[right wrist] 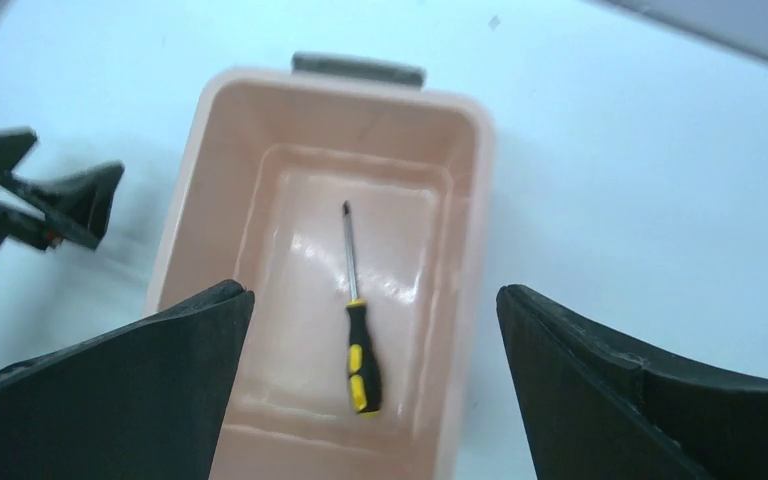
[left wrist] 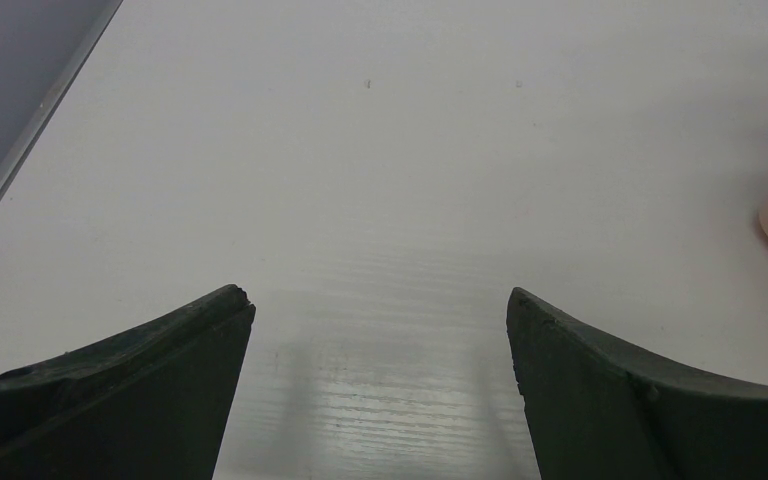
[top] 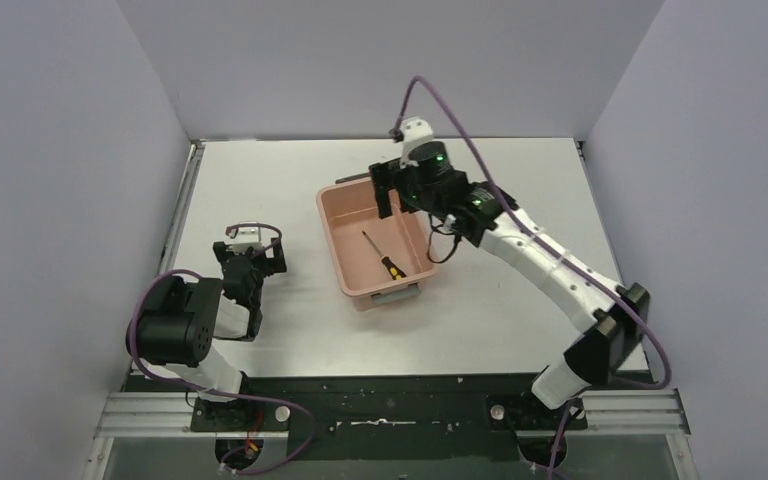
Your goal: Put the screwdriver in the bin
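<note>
No readable text, label, brand, number or sign appears in any view.

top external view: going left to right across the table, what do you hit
left gripper → left wall of the bin → screwdriver lying inside it; right gripper overlaps the bin, so left out

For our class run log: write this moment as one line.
screwdriver: lying in bin | right gripper: open, above bin | left gripper: open, empty
</note>
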{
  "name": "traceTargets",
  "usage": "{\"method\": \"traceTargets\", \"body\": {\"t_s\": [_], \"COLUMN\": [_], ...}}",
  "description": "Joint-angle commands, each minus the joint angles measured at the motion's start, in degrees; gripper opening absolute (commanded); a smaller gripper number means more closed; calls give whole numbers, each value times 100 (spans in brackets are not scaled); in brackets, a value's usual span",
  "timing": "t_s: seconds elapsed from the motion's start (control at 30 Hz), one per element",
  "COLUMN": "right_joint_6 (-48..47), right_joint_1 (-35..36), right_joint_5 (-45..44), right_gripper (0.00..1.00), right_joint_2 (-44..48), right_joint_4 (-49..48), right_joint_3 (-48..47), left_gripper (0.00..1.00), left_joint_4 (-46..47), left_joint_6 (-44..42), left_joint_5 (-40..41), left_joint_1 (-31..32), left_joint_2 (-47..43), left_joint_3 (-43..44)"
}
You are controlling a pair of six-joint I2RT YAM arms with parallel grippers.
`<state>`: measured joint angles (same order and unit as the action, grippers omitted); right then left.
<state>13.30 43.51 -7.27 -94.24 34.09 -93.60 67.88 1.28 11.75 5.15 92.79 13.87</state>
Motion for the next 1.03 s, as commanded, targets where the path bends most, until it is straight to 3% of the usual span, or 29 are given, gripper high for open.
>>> {"method": "traceTargets", "body": {"t_s": [0.0,0.27,0.53,0.6,1.0], "right_joint_6": [-470,-636,-408,-402,-547], "right_joint_1": [-696,-1950,-2583,-2588,-2608], "right_joint_5": [-339,-1160,-1212,-1304,-1110], "right_gripper": [100,100,100,100,100], "right_joint_2": [1073,2677,3035,2975,2682], "right_joint_4": [-1025,-3392,-5680,-6083,-6147], "right_joint_3": [978,4268,6883,7239,7096], "left_gripper": [97,97,97,97,97], "left_joint_4": [147,147,141,140,134], "left_joint_6": [29,26,22,25,24], "left_joint_5": [-48,-42,-41,-41,-50], "left_joint_1": [-23,-24,-29,-23,-23], "left_joint_2": [-59,-54,-59,-57,-56], "left_joint_3": [63,63,70,68,68]}}
